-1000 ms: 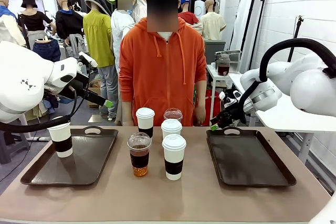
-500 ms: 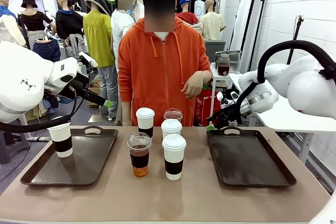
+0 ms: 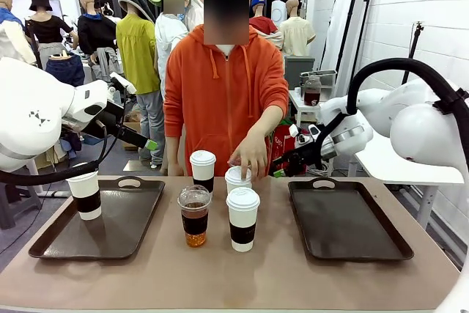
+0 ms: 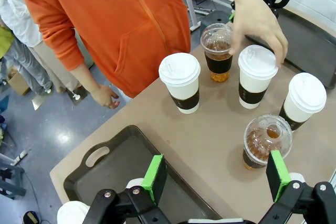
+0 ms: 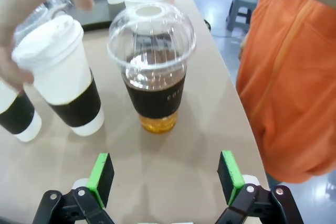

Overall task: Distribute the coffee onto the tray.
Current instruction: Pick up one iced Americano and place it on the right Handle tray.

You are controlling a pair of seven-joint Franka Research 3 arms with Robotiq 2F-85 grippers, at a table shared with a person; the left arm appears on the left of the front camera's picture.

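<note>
right gripper: released, green pads spread wide, nothing between them; it hangs low over the table. straight ahead of its fingers, centred in the gap but apart from both pads, stands the back clear cup, upright, dome lid on, dark drink going amber at the base. just off to one side of that line, the touched white cup, brown band, with the person's hand resting on its lid. front white cup sits further out on the same side. back white cup stands beyond the clear one, farther along the fingers' line. in the front view the right tray lies back toward the arm's side of this gripper, bare, no cup on it. orange hoodie close on the gripper's other flank. left gripper: also released, jaws wide apart and empty, held high. below and ahead of it, the near end of the left tray, then the cluster of five cups on the table, well apart from the fingers. front clear cup is the nearest of them, seen just above one pad in the wrist view, not touching. tray white cup stands upright on the left tray, down beside the base of the other finger.
</note>
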